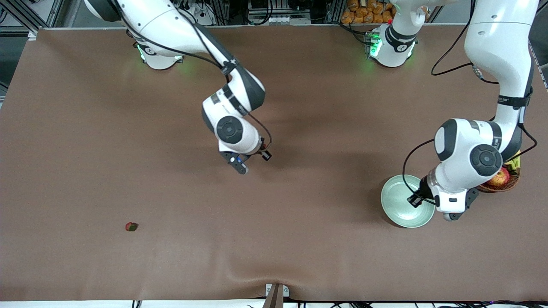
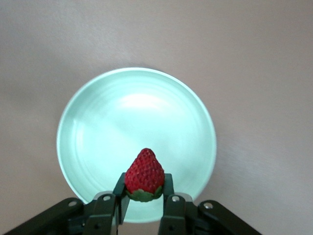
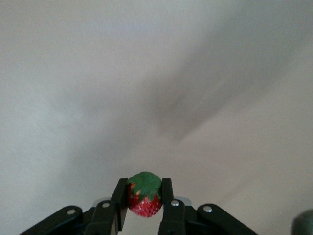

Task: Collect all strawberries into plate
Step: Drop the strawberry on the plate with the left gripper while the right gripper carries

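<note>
Now both my grippers carry berries.
My left gripper, clamped on a strawberry, hangs over the plate; my right gripper pinches another strawberry mid-table.

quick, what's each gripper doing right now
left gripper: shut on a strawberry, over the plate
right gripper: shut on another strawberry
</note>
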